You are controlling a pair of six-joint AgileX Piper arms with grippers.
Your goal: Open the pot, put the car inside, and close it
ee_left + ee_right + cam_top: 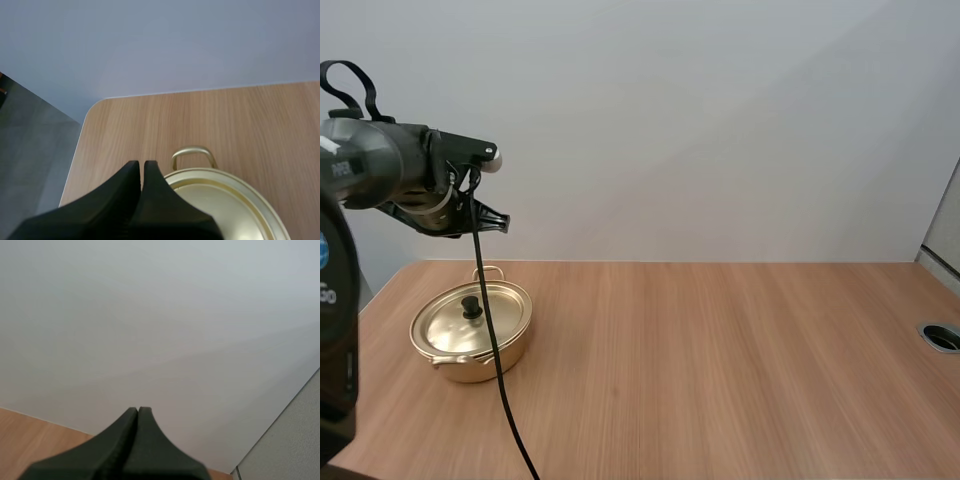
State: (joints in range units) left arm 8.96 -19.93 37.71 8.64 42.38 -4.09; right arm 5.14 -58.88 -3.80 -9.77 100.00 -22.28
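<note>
A gold pot (470,332) stands on the left part of the wooden table (720,360), its lid (468,315) on, with a black knob (472,306) in the middle. My left gripper (492,222) hangs in the air above the pot. In the left wrist view its fingers (141,167) lie together as one dark wedge over the pot's rim (225,200), near a loop handle (194,153). My right gripper (138,412) is shut on nothing, pointed at a plain wall above the table's far edge.
The table's rounded far left corner (97,107) lies just beyond the pot. A round cable hole (943,336) sits at the table's right edge. A grey partition (290,440) stands past the far right.
</note>
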